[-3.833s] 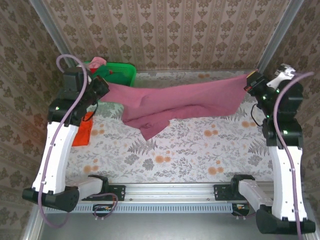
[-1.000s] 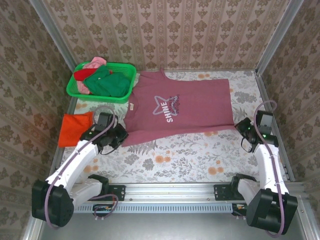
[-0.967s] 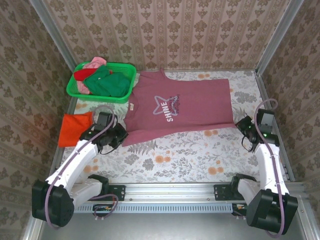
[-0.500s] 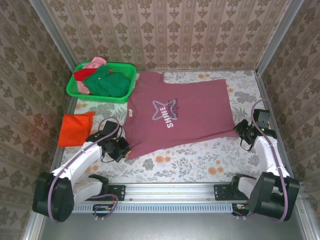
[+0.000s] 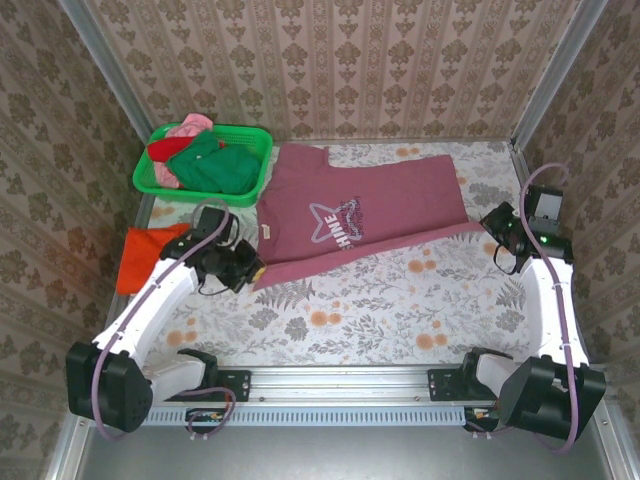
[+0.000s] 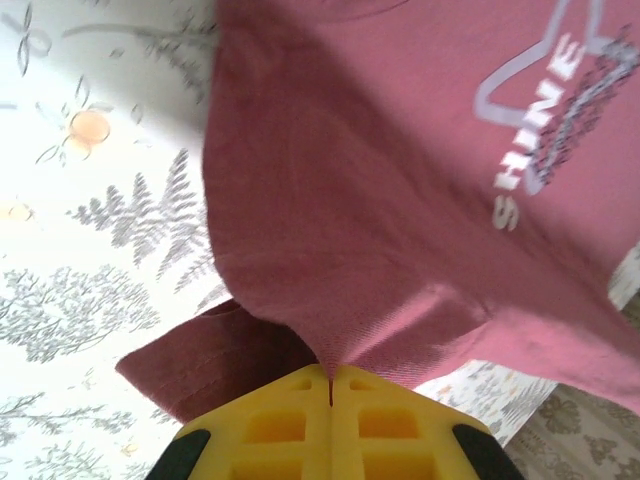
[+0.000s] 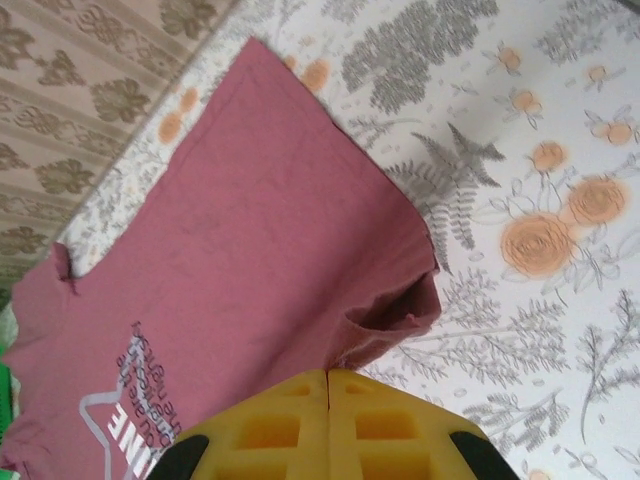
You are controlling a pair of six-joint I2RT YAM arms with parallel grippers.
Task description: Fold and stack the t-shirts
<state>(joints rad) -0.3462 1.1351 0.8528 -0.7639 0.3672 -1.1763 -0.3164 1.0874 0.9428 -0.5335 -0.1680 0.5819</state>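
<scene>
While both arms are gripping the maroon t-shirt point(image 5: 350, 205), we are reading the task as being in its early part. The shirt is lying print-up across the far half of the table point(image 5: 400, 320), between the green basket point(image 5: 262, 160) and the right edge, with no fold made in it yet. The left gripper point(image 5: 248, 272) is pinching the shirt's near left corner, its yellow fingers point(image 6: 290, 425) pressed together on a raised peak of cloth. The right gripper point(image 5: 495, 228) is pinching the near right corner in the same way, and there too the fingers point(image 7: 270, 430) are closing on a small bunch of hem.

An orange-red t-shirt point(image 5: 140, 255) is resting at the left edge as a compact packet, and we are taking it as the one finished item and the base of the stack. Green point(image 5: 215, 168), red point(image 5: 165, 150) and pink point(image 5: 195, 123) shirts are sitting heaped in the basket at the far left corner, unfolded. We are therefore judging one shirt done, one in hand and at least three waiting.
</scene>
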